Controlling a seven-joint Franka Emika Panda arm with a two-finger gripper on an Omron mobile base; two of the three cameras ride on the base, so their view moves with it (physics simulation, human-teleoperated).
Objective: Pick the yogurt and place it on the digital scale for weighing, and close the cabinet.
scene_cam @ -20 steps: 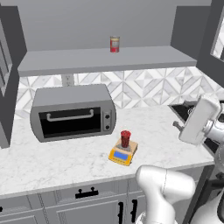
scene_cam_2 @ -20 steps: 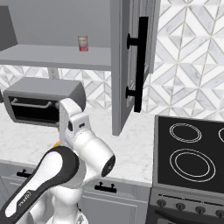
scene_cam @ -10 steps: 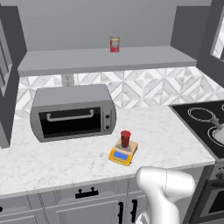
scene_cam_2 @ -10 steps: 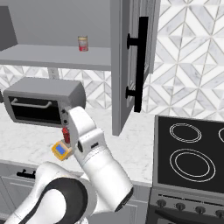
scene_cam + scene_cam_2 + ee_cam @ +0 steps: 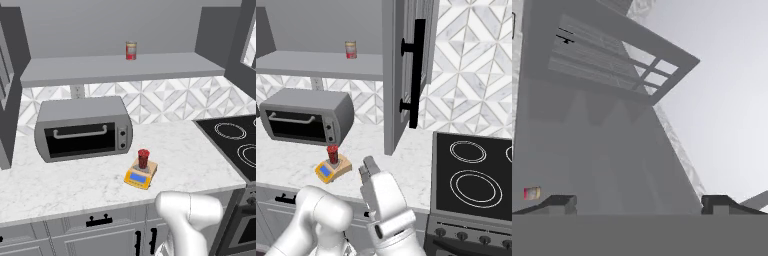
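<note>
The dark red yogurt [image 5: 143, 158] [image 5: 332, 154] stands upright on the orange-yellow digital scale [image 5: 135, 178] [image 5: 324, 171], on the marble counter in front of the toaster oven. The grey cabinet door [image 5: 394, 75] hangs open, swung out over the counter, its long black bar handle [image 5: 417, 70] facing the stove side. My gripper [image 5: 366, 166] [image 5: 637, 202] is open and holds nothing. It points upward in front of the counter edge, below the open door and to the right of the scale. In the hand view the cabinet's open inside shows above the fingertips [image 5: 559, 202].
A red can [image 5: 131, 50] [image 5: 350, 49] [image 5: 532, 193] stands on the open shelf [image 5: 120, 67]. The toaster oven [image 5: 82, 129] [image 5: 306, 117] sits at the back left of the counter. A black stove [image 5: 471, 175] [image 5: 235, 142] lies to the right. Lower drawers [image 5: 95, 230] run under the counter.
My arm has swung away from the scale, rightward and down toward the open door, with the hand now pointing up. The yogurt stays on the scale. The gripper remains open.
</note>
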